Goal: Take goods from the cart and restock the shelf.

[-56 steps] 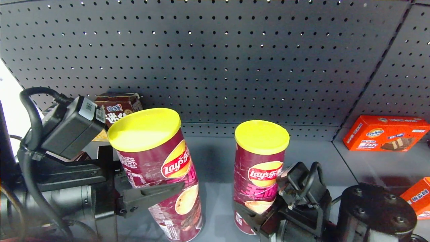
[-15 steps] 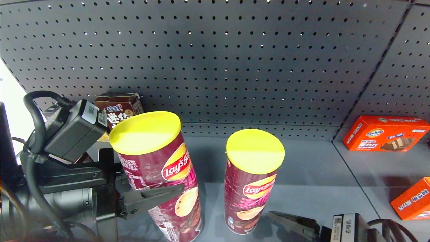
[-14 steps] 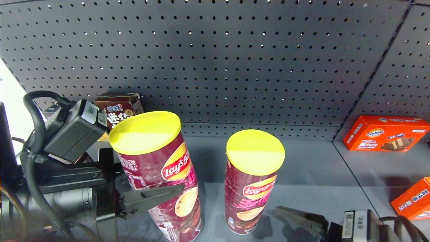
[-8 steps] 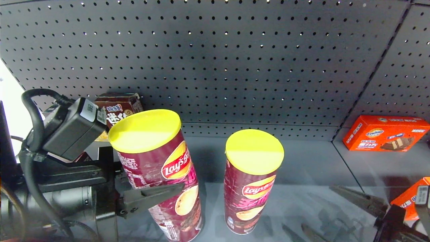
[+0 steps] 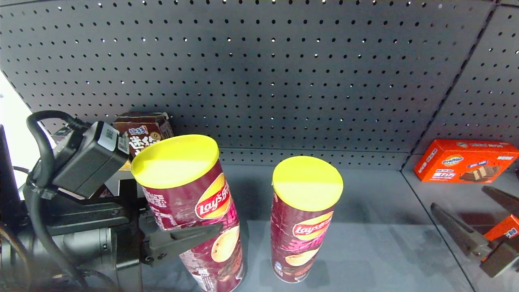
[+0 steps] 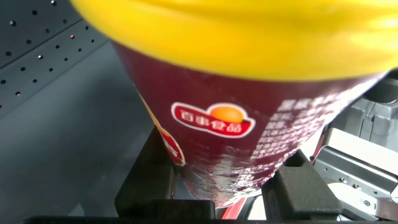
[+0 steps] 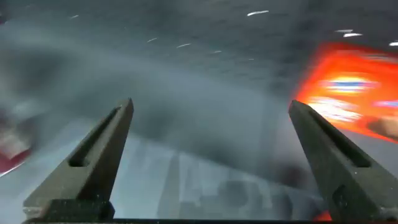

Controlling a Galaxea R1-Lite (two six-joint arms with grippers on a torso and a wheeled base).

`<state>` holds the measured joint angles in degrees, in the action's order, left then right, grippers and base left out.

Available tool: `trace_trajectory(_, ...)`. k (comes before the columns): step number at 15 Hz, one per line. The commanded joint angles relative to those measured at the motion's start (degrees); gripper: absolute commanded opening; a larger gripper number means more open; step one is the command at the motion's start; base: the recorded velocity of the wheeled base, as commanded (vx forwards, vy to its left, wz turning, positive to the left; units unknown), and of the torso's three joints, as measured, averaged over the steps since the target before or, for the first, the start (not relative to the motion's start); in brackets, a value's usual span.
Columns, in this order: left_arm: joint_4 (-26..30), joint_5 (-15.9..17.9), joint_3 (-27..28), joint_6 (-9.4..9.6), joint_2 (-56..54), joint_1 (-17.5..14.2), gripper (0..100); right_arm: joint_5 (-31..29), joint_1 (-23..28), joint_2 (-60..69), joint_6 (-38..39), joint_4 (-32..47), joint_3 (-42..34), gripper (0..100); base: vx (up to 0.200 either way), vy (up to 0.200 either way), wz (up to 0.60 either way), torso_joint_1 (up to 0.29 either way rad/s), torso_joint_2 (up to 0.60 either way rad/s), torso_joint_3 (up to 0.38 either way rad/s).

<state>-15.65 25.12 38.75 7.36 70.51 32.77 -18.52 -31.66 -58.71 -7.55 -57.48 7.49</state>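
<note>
Dark grey sheet metal, punched with even rows of small round holes, forms the pegboard panel (image 5: 259, 81) across the back. Below it runs the shelf (image 5: 377, 202), a smooth matte grey deck; a seam on the right splits it into two bays.

Two tall chip canisters stand in the left bay. Each is a maroon cylinder with a glossy printed wrap and a flat, round yellow plastic lid. The left canister (image 5: 186, 198) tilts, its lid leaning toward the robot's left. The left gripper (image 5: 194, 229) pinches it around the lower body with dark wedge-shaped fingers (the wrist camera sees one finger pressed to each side of the tube). Whether its base touches the shelf cannot be told. The right canister (image 5: 302, 227) stands upright and free on the shelf, near the first but apart from it.

Two orange cardboard boxes lie in the right bay. The far orange box (image 5: 466, 160) rests flat by the back panel. The near orange box (image 5: 500, 229) is partly hidden behind the right gripper (image 5: 458, 198).

One brown carton (image 5: 142, 129), rectangular, sits at the back left, behind the held canister.

That right gripper hangs above the right bay with its two tapered black fingers spread wide, holding nothing, well apart from the right canister.
</note>
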Motion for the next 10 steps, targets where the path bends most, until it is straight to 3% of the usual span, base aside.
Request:
trace_trajectory(1,-0.1,0.0,-0.4,0.02,-0.2,0.2,0,0.1,8.9,5.5,0.0,-0.2,1.6,100,0.000,0.000,0.00,0.000,0.00,0.000)
trace_trajectory(6,0.3,0.1,-0.8,0.02,-1.8,0.2,0,-2.4,19.4,13.4,-2.8,0.6,2.6,100,0.000,0.000,0.00,0.000,0.00,0.000)
trace_trajectory(8,0.3,0.1,-1.8,0.02,-2.7,0.2,0,-6.9,20.8,16.2,-6.3,0.6,3.4,100,0.000,0.000,0.00,0.000,0.00,0.000)
trace_trajectory(10,0.1,0.1,-2.8,0.02,-3.6,0.2,0,-7.1,20.7,20.3,-9.1,3.7,3.1,100,0.000,0.000,0.00,0.000,0.00,0.000)
